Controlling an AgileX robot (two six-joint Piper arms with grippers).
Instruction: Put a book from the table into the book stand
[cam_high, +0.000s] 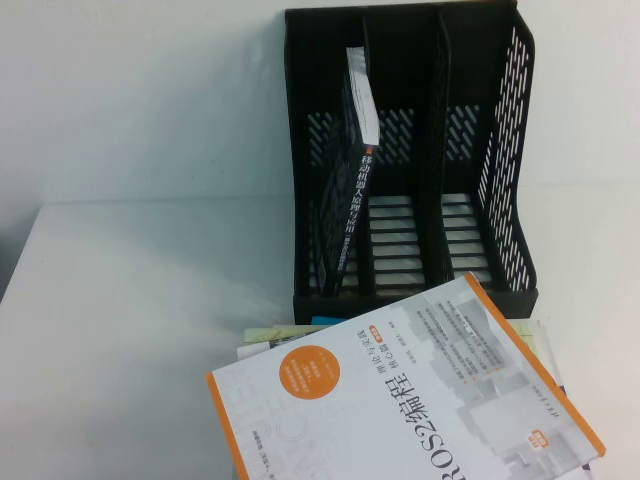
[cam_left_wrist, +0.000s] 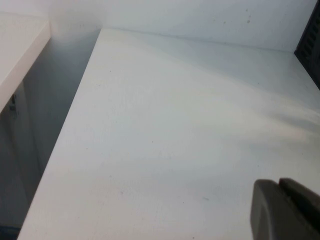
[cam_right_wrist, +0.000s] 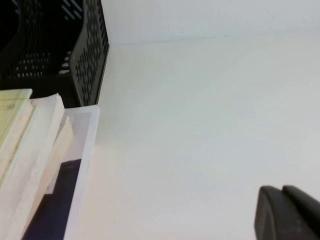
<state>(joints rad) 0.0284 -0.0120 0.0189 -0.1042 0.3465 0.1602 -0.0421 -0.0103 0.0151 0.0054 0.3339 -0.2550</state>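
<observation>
A black book stand with three slots stands at the back of the white table. A dark book leans upright in its left slot. A white and orange book lies on top of a pile of books at the front. My left gripper hangs over bare table, fingers together and empty. My right gripper hangs over bare table to the right of the pile, fingers together and empty. Neither gripper shows in the high view.
The stand's perforated side wall shows in the right wrist view beside the pile. The table's left edge drops off beside another white surface. A white wall runs behind the table.
</observation>
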